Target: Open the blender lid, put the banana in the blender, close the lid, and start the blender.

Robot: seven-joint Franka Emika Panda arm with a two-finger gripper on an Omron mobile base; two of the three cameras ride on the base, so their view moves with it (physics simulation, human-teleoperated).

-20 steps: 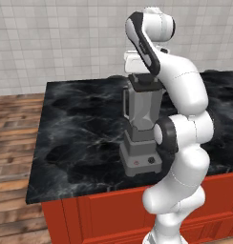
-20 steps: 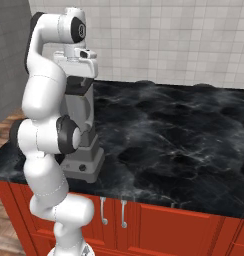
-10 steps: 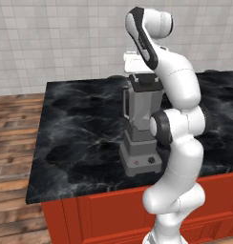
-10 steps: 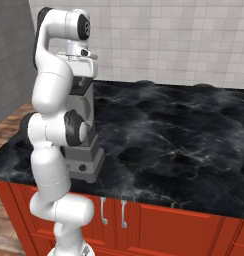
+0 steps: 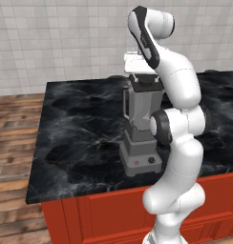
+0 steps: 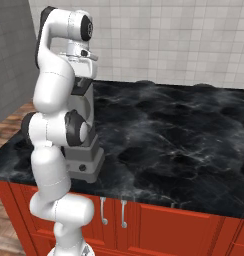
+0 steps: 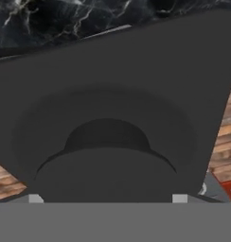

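Note:
The grey blender (image 5: 140, 136) stands near the front edge of the black marble counter (image 5: 80, 128), with its red button (image 5: 135, 162) and black knob (image 5: 151, 160) facing forward. My gripper (image 5: 146, 77) hangs straight down onto the top of the jar, also seen from the other side (image 6: 83, 82). In the hand view the black blender lid (image 7: 112, 90) is very close, its raised round centre sitting between my fingertips (image 7: 36, 198). The gripper (image 7: 108, 198) is open, jaws wide on either side of that centre; I cannot tell whether they touch it. The banana is out of view.
The counter (image 6: 174, 140) stretches wide to the right of the blender (image 6: 86, 150). Red cabinet fronts (image 6: 144, 225) lie below the edge, a tiled wall (image 5: 66, 43) behind, and wooden floor (image 5: 13, 124) to the left.
The arm's elbow and shoulder links have swung upright and closer to the blender. The hand has stayed over the jar top, jaws as wide as before.

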